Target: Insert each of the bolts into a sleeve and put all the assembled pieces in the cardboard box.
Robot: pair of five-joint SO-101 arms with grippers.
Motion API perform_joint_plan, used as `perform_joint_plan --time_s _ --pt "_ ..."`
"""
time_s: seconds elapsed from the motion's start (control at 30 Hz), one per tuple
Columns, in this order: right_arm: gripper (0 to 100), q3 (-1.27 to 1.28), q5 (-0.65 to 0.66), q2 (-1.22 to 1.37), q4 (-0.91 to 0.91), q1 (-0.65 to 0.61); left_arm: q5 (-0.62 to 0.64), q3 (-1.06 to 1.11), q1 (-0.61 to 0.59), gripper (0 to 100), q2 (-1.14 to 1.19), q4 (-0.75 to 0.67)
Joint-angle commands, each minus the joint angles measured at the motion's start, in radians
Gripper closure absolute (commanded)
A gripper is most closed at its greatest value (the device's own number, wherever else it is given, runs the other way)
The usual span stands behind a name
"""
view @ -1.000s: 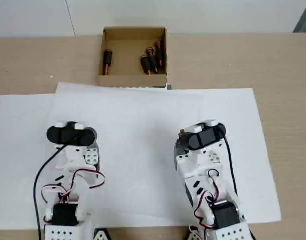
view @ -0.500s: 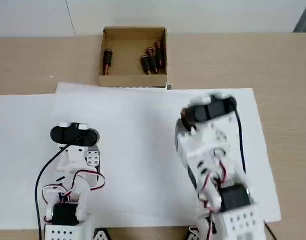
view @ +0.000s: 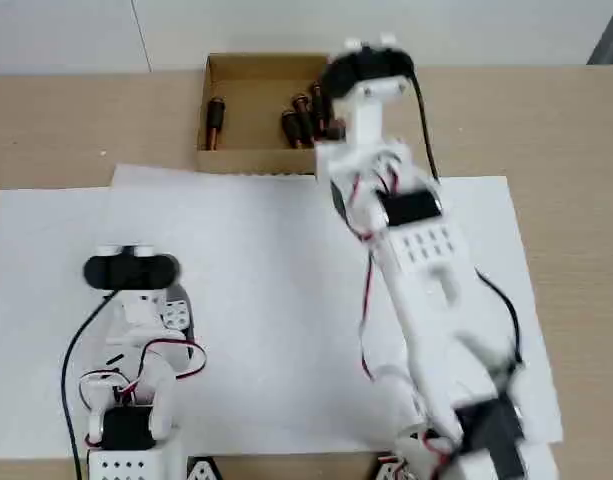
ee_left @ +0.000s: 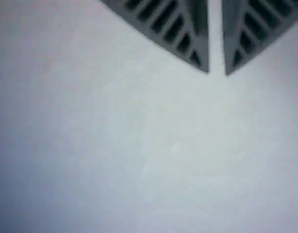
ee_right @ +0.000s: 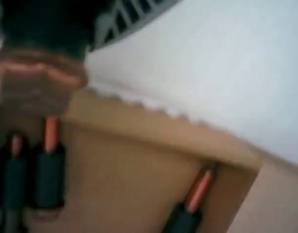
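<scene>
Gripped bolt-sleeve assy (ee_right: 39,73) in R gripper (ee_right: 76,29) above cardboard box (view: 266,160), other assys (view: 216,122) lying inside; hung L gripper (ee_left: 216,68), clenched to a slit, empty, over paper (ee_left: 139,155).

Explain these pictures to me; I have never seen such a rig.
Two small white robot arms sit side by side at a tan wooden table covered with a white paper sheet. One picture looks down from a fixed camera; the other two come from a camera on each wrist. The left arm is folded back, its grey ribbed fingers nearly together over the paper, holding nothing. The right arm stretches to the brown cardboard box, where copper bolts in black sleeves lie. It appears to hold another bolt-and-sleeve piece above the box.
</scene>
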Motion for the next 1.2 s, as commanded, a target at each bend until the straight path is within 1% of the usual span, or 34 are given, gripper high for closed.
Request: perform_joint_plan --time_s 0.0,0.1,0.17,0.23,0.3,0.47,0.7,0.9,0.97,1.03,1.17 --pt "99.5 -0.307 0.000 0.186 -0.028 0.010 0.089 -0.004 -0.049 99 -0.009 -0.002" --pt "99.5 -0.506 0.009 0.344 -0.022 0.007 0.025 -0.004 0.006 99 -0.009 -0.002" --pt "99.5 -0.628 0.060 0.441 -0.021 -0.005 -0.049 -0.004 0.058 99 -0.009 0.000" --pt "99.5 -0.735 0.117 0.533 -0.024 -0.013 -0.087 -0.004 0.097 99 -0.009 0.002" --pt "99.5 -0.830 0.153 0.608 -0.025 -0.027 -0.107 -0.004 0.114 99 -0.009 0.003" --pt "99.5 -1.037 0.241 0.766 -0.022 -0.042 -0.110 -0.004 0.112 99 -0.009 0.003" --pt "99.5 -1.186 0.328 0.906 -0.022 -0.039 -0.115 -0.004 0.120 99 -0.009 0.003" --pt "99.1 -1.208 0.374 0.997 -0.021 -0.050 -0.115 -0.004 0.120 99 -0.009 0.003" --pt "98.6 -1.208 0.371 1.015 -0.021 -0.050 -0.115 -0.004 0.120 99 -0.009 0.003" --pt "94.2 -1.208 0.371 1.027 -0.021 -0.047 -0.115 -0.004 0.120 99 -0.009 0.003" --pt "79.1 -1.208 0.370 1.035 -0.021 -0.045 -0.115 -0.004 0.120 99 -0.009 0.003"
